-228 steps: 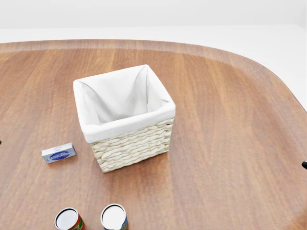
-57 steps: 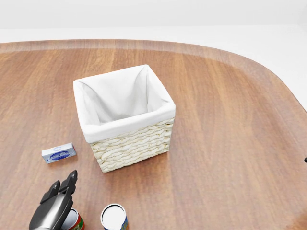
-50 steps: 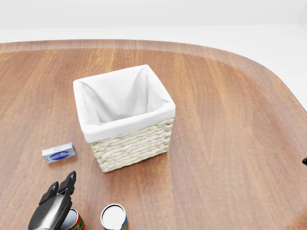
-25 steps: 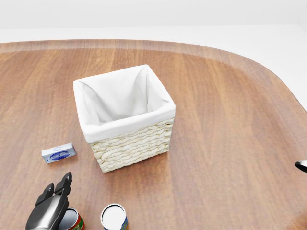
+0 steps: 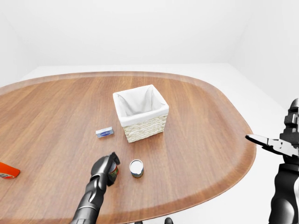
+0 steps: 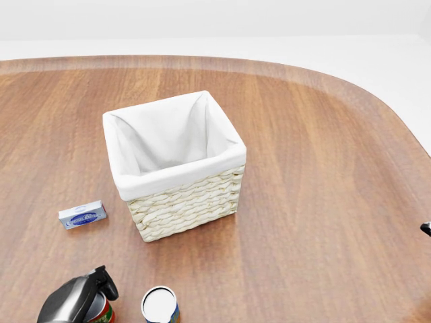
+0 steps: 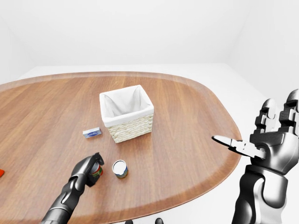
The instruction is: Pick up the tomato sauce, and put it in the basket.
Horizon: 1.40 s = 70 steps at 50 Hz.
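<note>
The tomato sauce can [image 6: 103, 313], red and green with a white lid, stands on the wooden table [image 6: 323, 168] at the bottom left of the head view. My left hand [image 6: 100, 291] has its fingers curled round the can's top and side; the hand hides most of the can. The same grasp shows in the left-eye view [image 5: 110, 167]. The wicker basket [image 6: 185, 202] with a white liner stands upright at the table's middle, above and to the right of the can. My right hand [image 7: 261, 135] is open, held up off the table's right edge.
A second can [image 6: 159, 307] with a blue label stands just right of the tomato sauce. A small blue and white box [image 6: 82, 215] lies left of the basket. An orange packet [image 5: 7, 171] lies at the table's far left edge.
My left hand came in from the bottom left, lowered onto the red can, and its outstretched fingers have curled round it. The camera has not moved.
</note>
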Available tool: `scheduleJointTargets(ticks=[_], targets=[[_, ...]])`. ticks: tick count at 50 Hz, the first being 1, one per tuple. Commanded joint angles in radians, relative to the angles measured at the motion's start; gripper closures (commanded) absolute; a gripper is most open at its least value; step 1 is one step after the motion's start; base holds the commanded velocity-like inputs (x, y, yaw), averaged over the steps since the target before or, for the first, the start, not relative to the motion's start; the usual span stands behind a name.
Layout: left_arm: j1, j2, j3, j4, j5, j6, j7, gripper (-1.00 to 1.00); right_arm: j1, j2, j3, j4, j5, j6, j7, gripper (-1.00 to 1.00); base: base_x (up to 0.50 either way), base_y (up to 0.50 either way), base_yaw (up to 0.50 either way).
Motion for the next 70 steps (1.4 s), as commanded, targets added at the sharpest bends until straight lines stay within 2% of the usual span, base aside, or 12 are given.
scheduleJointTargets(ticks=[1,13,17,19,27,31,43,49,56,60,64,70], targets=[[-0.005,0.001,-0.003,0.030,0.006,-0.007,0.021,1.00,-0.003,-0.003,-0.009,-0.026,0.006,0.000,-0.007,-1.00,0.00,0.00,0.00],[0.003,0.000,0.002,-0.014,0.002,0.004,0.014,1.00,-0.007,-0.004,-0.007,-0.021,0.004,0.000,-0.007,-1.00,0.00,0.00,0.00],[0.040,-0.018,0.011,-0.183,0.006,0.056,-0.036,1.00,-0.006,-0.002,-0.004,-0.024,0.002,0.000,-0.008,-1.00,0.00,0.00,0.00],[0.033,-0.045,-0.003,-0.327,0.043,0.107,-0.085,1.00,-0.001,0.001,-0.007,-0.019,0.003,0.000,-0.003,-1.00,0.00,0.00,0.00],[-0.027,-0.103,-0.018,-0.724,0.138,0.107,-0.295,1.00,0.000,0.003,-0.006,-0.010,0.002,0.000,0.002,-1.00,0.00,0.00,0.00],[-0.066,-0.088,0.003,-0.815,0.171,0.107,-0.374,1.00,0.001,0.001,-0.009,-0.021,0.008,0.000,-0.002,-1.00,0.00,0.00,0.00],[-0.229,-0.101,0.012,-0.919,0.197,0.107,-0.465,1.00,-0.004,0.001,0.001,-0.017,-0.001,0.000,-0.003,-1.00,0.00,0.00,0.00],[-0.349,-0.108,0.015,-0.801,0.158,0.107,-0.405,1.00,-0.006,-0.001,-0.003,-0.014,0.004,0.000,-0.001,-1.00,0.00,0.00,0.00],[-0.588,-0.066,0.012,-0.487,0.021,0.107,-0.325,1.00,-0.002,0.004,0.003,-0.012,0.002,0.000,0.000,-1.00,0.00,0.00,0.00],[-0.829,-0.056,0.026,-0.162,-0.078,0.107,-0.242,1.00,-0.001,0.003,0.001,-0.012,0.005,0.000,0.000,-1.00,0.00,0.00,0.00],[-1.149,-0.007,0.013,0.400,-0.094,0.107,-0.053,1.00,0.000,0.007,0.005,-0.005,0.002,0.000,0.003,-1.00,0.00,0.00,0.00],[-1.303,0.000,0.015,0.612,-0.086,0.107,-0.006,1.00,0.004,0.006,0.001,-0.010,0.011,0.000,0.004,-1.00,0.00,0.00,0.00]])
